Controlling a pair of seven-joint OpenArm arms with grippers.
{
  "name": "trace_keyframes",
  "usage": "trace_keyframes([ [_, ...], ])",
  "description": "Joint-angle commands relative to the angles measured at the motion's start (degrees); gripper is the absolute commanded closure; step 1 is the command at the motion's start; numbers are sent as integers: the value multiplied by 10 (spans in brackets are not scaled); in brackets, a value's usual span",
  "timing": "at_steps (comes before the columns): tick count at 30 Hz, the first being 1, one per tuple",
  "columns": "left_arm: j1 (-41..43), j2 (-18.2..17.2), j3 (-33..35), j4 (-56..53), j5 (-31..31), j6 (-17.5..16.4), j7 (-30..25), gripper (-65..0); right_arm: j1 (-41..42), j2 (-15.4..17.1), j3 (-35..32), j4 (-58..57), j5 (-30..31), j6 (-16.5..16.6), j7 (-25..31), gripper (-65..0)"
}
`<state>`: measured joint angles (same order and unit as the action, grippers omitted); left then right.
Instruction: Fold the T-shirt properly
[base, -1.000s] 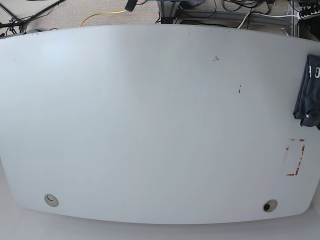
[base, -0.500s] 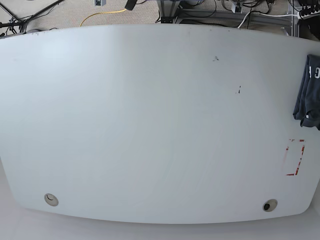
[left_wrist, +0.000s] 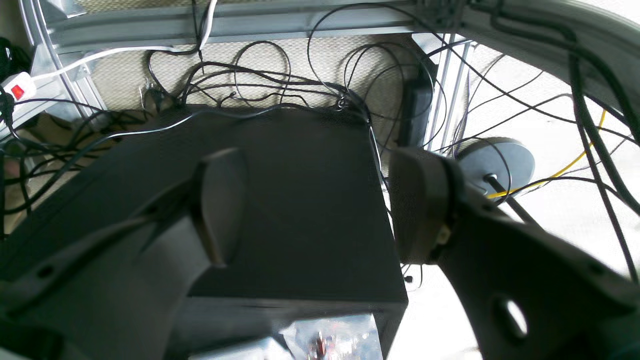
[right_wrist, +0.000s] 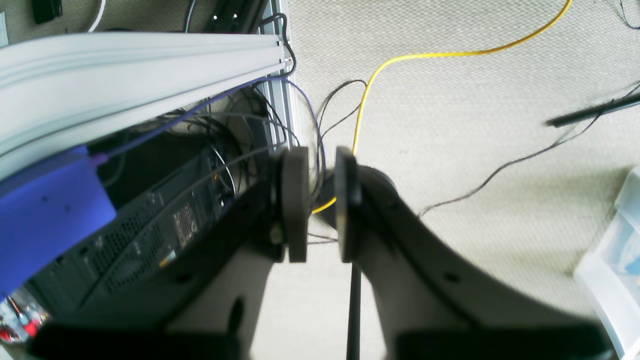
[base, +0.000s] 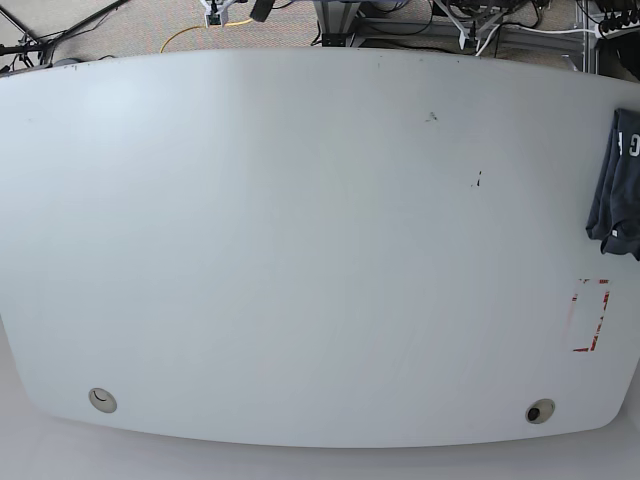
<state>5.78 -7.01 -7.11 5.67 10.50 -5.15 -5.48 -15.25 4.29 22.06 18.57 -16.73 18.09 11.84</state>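
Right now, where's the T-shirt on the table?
In the base view the T-shirt lies folded at the table's far right edge, partly cut off by the frame, just above the red tape marking.

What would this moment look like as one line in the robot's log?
T-shirt: folded at table edge, not held | left gripper: open, empty, off table | right gripper: nearly closed, empty, over floor
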Motion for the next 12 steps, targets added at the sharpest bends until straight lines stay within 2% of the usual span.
trace_keyframes([
  [1,3,3,0,1,0,2,9,-407,2,2,0,-1,0,1,-13,-95],
  [12,2,8,0,1,0,2,8,-407,3,1,0,-1,0,1,-16,-95],
])
